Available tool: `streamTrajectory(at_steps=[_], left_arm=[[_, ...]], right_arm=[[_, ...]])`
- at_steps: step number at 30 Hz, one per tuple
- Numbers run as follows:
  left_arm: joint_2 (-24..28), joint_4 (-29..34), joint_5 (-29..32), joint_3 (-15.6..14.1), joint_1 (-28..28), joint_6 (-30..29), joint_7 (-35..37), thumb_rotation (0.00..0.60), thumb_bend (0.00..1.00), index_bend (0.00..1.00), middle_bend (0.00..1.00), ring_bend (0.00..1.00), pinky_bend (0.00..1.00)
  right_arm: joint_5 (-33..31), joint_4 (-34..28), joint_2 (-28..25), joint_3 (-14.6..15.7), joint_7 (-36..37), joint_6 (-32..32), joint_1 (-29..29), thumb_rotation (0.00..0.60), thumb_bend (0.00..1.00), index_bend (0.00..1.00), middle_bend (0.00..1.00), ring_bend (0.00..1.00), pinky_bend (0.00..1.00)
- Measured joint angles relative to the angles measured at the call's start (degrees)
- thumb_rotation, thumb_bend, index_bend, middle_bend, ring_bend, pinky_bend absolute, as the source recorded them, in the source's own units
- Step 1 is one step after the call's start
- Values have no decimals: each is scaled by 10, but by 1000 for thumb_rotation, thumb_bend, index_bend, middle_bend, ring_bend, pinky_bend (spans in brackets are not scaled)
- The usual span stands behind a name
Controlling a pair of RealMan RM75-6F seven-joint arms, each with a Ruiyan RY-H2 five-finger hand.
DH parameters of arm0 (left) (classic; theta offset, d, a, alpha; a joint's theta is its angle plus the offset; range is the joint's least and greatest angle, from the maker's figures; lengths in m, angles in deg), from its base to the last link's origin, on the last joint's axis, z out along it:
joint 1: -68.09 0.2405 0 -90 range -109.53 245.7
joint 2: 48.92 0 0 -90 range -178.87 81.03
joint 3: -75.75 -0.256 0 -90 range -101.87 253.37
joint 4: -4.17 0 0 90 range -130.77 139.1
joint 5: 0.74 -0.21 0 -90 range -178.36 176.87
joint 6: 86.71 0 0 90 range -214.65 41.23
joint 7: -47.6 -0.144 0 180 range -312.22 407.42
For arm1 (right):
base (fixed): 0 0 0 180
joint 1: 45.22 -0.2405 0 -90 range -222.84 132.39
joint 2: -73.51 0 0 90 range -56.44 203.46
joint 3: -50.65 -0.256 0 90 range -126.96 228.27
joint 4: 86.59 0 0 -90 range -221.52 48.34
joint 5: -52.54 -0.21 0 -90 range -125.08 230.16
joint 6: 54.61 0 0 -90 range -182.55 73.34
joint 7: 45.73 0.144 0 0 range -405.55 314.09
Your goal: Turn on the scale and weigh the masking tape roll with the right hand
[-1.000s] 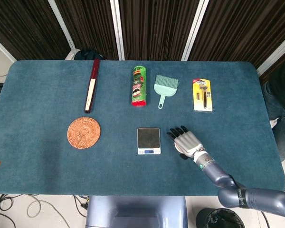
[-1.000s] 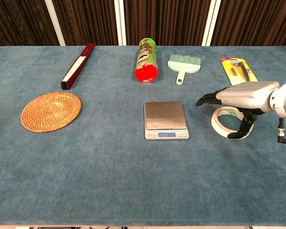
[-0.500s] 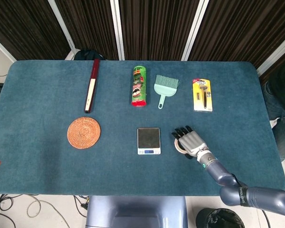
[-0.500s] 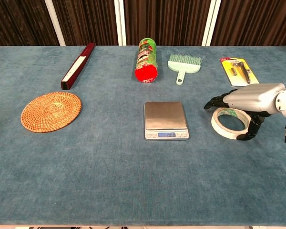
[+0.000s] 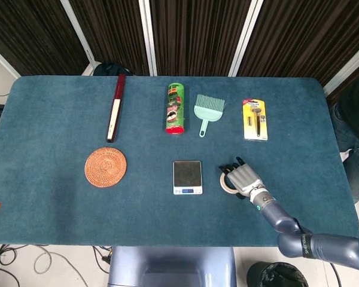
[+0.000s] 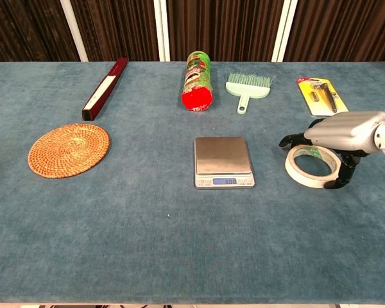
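Note:
The masking tape roll (image 6: 300, 174) lies flat on the blue table, right of the small silver scale (image 6: 222, 160). The scale's platform is bare and its front display glows blue. My right hand (image 6: 342, 131) hovers over the roll, palm down. Its fingers (image 6: 292, 138) reach past the roll's far left rim, and the thumb (image 6: 344, 176) comes down at its near right rim. The roll rests on the table. In the head view the hand (image 5: 245, 177) covers most of the roll (image 5: 225, 183), just right of the scale (image 5: 187, 176). My left hand is out of both views.
A woven round coaster (image 6: 68, 149) sits at the left, with a dark red long box (image 6: 104, 88) behind it. Along the back lie a green snack can (image 6: 197, 81), a mint hand brush (image 6: 246, 87) and a yellow packaged tool (image 6: 319, 95).
My right hand has drifted right and slightly back from the scale. The thumb, inside the roll's ring a second ago, now stands at its outer near right rim. The roll has not moved.

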Motion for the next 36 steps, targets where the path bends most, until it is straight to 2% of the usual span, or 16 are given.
streamTrajectory(at_steps=[4, 9, 15, 27, 36], left_arm=[[0, 0, 0, 0, 1, -1, 1, 600, 0, 0, 0, 0, 0], [1, 0, -1, 0, 1, 0, 2, 600, 0, 0, 0, 0, 0], [2, 0, -1, 0, 1, 0, 4, 600, 0, 0, 0, 0, 0], [2, 0, 0, 0, 1, 1, 4, 600, 0, 0, 0, 0, 0], [3, 0, -1, -1, 1, 2, 6, 600, 0, 0, 0, 0, 0]], right_arm=[[8, 4, 5, 0, 0, -8, 2, 600, 363, 46, 391, 407, 118], [23, 4, 8, -5, 5, -20, 5, 600, 362, 185, 395, 411, 133], [30, -10, 4, -17, 8, -26, 2, 600, 363, 302, 395, 410, 137], [22, -52, -5, -53, 0, -26, -28, 600, 363, 309, 395, 411, 137], [-45, -58, 28, -77, -48, -18, -83, 600, 363, 309, 395, 400, 137]])
